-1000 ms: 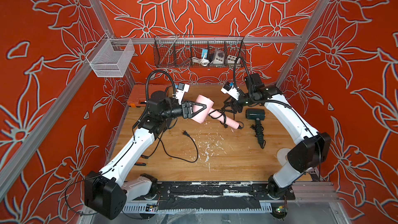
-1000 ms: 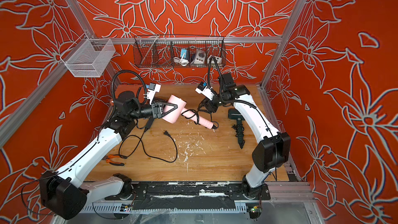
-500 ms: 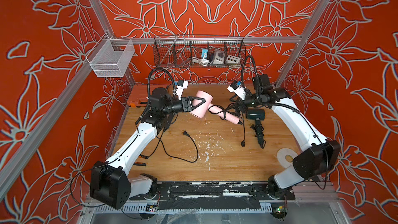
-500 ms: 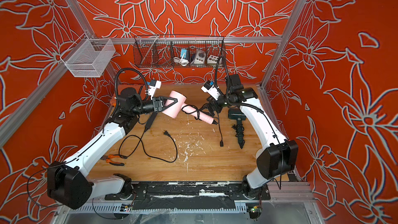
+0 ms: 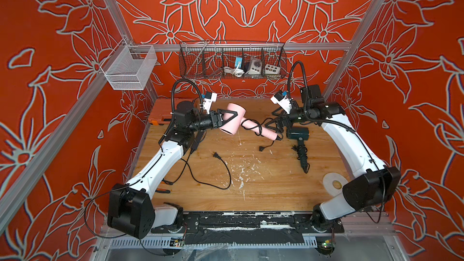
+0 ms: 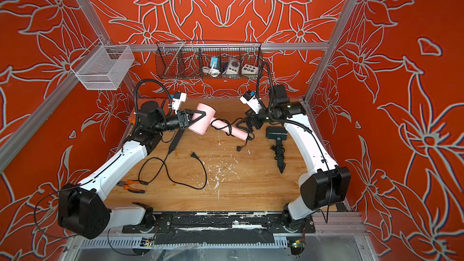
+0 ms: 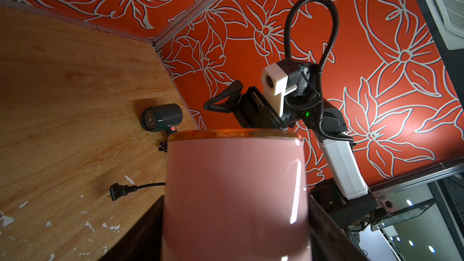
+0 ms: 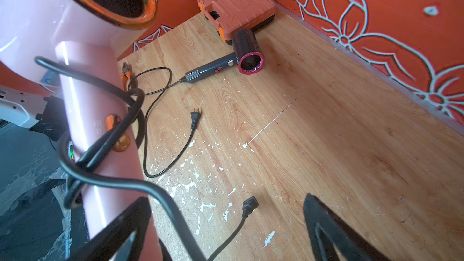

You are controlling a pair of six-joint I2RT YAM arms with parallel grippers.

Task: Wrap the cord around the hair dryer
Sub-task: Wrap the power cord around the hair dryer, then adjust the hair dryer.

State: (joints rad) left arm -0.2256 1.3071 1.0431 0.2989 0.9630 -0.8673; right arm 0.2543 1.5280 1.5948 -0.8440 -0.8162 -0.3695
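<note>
Left pincer (image 5: 229,120) clamps glossy pink hair dryer (image 5: 229,129) (cord (image 8: 138,107) coils handle (image 5: 262,131)).

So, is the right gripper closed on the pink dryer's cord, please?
No, the right gripper stands wide open, and the cord only drapes loosely past it.

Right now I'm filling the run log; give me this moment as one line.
left gripper: shut on pink hair dryer | right gripper: open, nothing gripped | cord: looped around handle, plug end loose

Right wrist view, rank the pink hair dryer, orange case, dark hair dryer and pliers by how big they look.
Largest first:
pink hair dryer, inflated by nearness
orange case
dark hair dryer
pliers
</note>
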